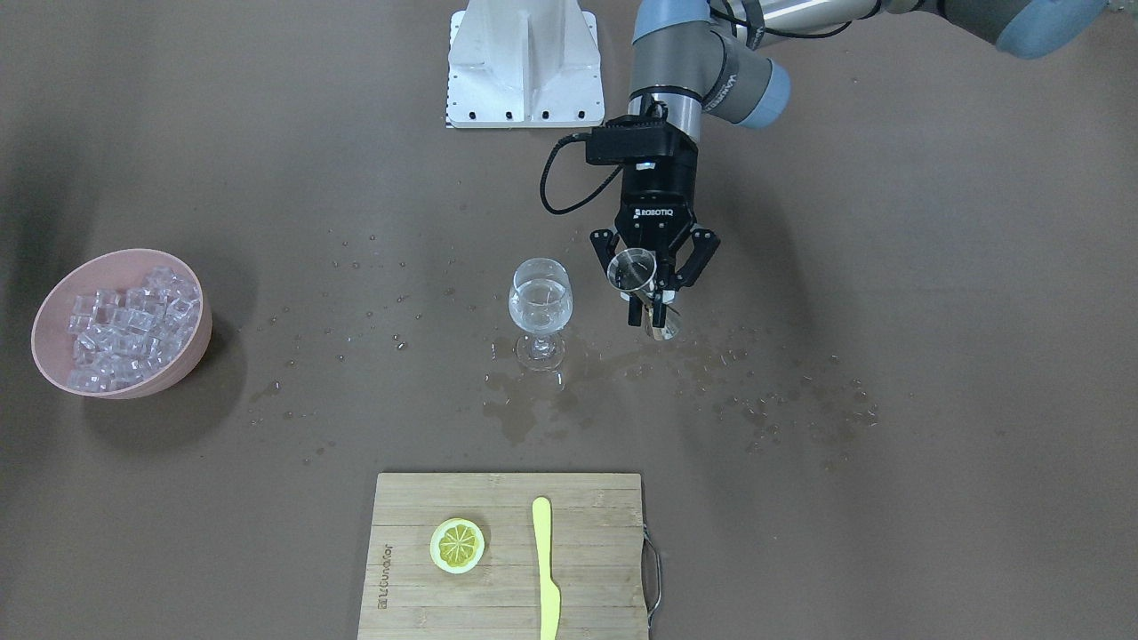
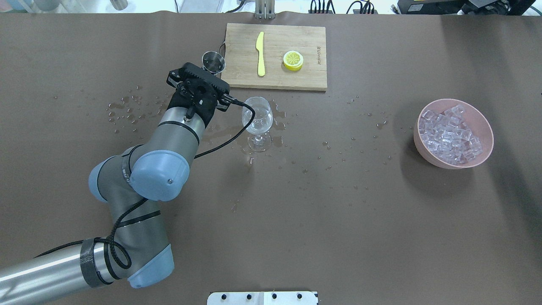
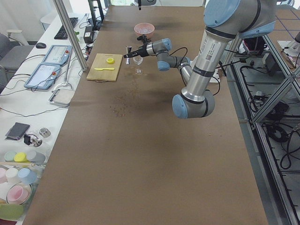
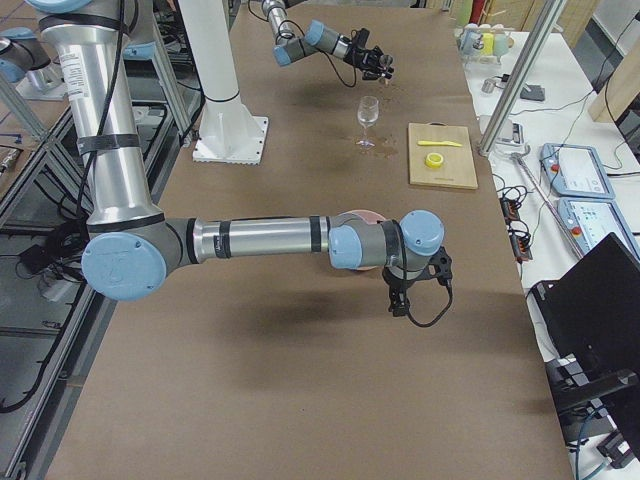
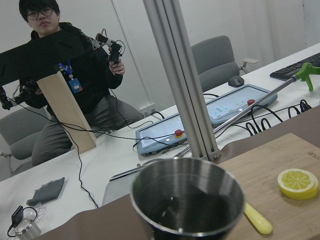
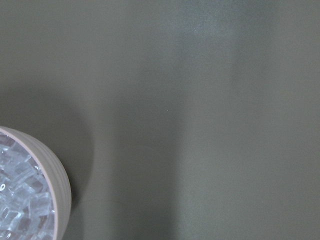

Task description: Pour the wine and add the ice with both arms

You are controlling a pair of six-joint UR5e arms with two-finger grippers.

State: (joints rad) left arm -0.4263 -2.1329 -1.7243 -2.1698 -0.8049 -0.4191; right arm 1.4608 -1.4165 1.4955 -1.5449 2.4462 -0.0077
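brown table covering [image 2: 381, 233] stretches wide, spotted with wet splashes [image 1: 782, 409] around the middle. the left arm [image 2: 139, 178] reaches forward over it, and the right arm [image 4: 260, 240] lies stretched out low at the table's other end, showing only in the right side view. a bamboo cutting board [image 2: 275, 78] sits at the far edge from the robot. the pink bowl [image 2: 423, 150] stands well apart on the robot's right side, and the right gripper [image 4: 398, 298] hangs pointing down just beside it; its wrist camera catches only the bowl's rim in a corner, so i cannot tell whether its fingers are apart or closed. the wine glass [image 2: 257, 120] stands upright near the middle, in front of the board. the left gripper [image 1: 647, 307] clasps a small metal cup [image 2: 213, 62] between its fingers, just beside the glass on the robot's left, not touching it. a yellow knife [image 2: 260, 59] and a lemon slice [image 2: 293, 60] lie apart on the board. the ice [image 1: 129, 324] is heaped in the pink bowl, and the wine [image 1: 540, 307] sits as clear liquid in the glass's bowl
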